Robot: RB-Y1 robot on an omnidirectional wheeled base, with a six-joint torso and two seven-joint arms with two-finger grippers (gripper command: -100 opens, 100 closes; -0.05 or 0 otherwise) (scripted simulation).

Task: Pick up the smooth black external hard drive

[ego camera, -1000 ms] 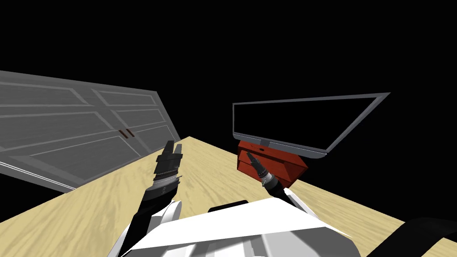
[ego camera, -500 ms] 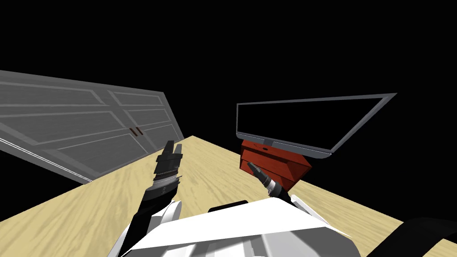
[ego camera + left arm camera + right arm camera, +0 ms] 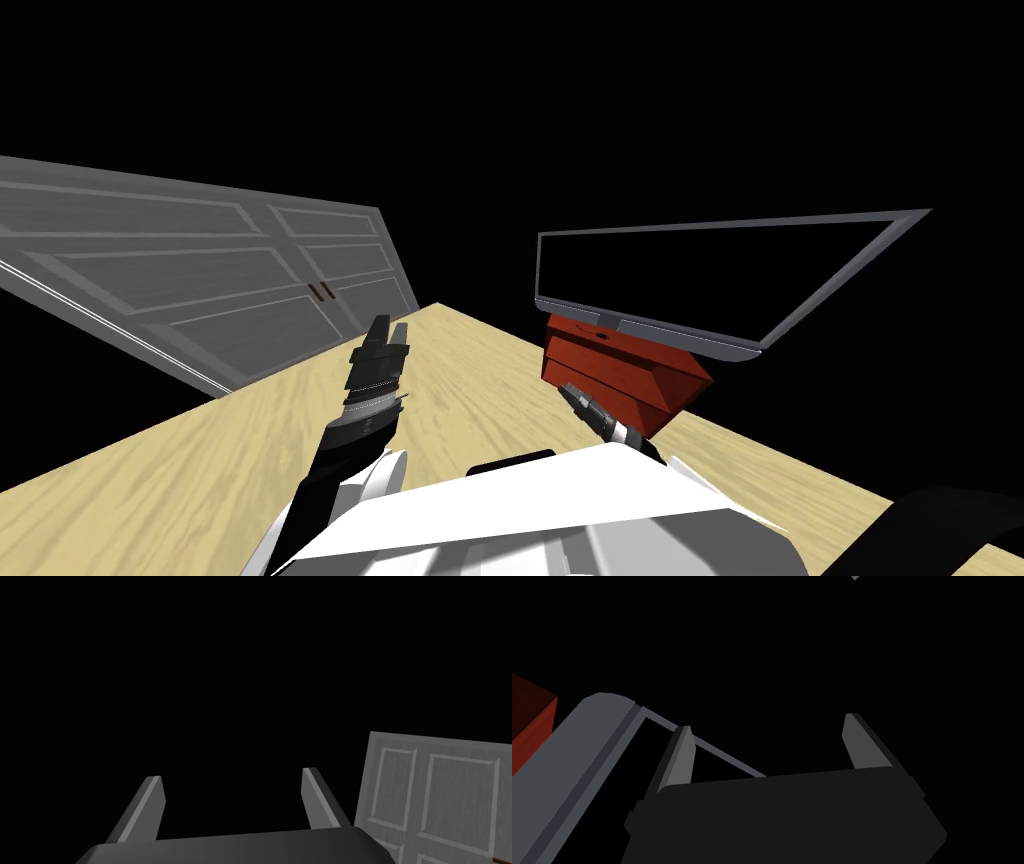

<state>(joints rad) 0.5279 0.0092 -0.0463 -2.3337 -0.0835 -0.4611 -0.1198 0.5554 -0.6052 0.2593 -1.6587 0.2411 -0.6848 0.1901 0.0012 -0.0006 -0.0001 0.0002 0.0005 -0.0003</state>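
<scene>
The left gripper (image 3: 388,325) hangs above a pale wooden floor (image 3: 200,470), pointing towards twelve o'clock. Its two fingers (image 3: 147,806) stand well apart with nothing between them, so it is open and empty. A grey panelled door (image 3: 200,270) with two small brown handles stands at ten o'clock from this gripper, slanting across the floor. In the left wrist view the same door lies just past one finger, and a black area lies ahead of the fingers.

The right gripper (image 3: 568,388) is at three o'clock from the left one, well apart from it and lower over the floor. It points towards eleven o'clock. Its fingers (image 3: 682,756) are also spread wide and hold nothing. A red-brown cabinet (image 3: 620,370) stands just beyond it at one o'clock. On the cabinet sits a wide flat screen (image 3: 700,280) with a thin grey frame and a black face. In the right wrist view the screen's grey frame runs close beside one finger, with a corner of the cabinet behind it.

I cannot tell where the hard drive lies
</scene>
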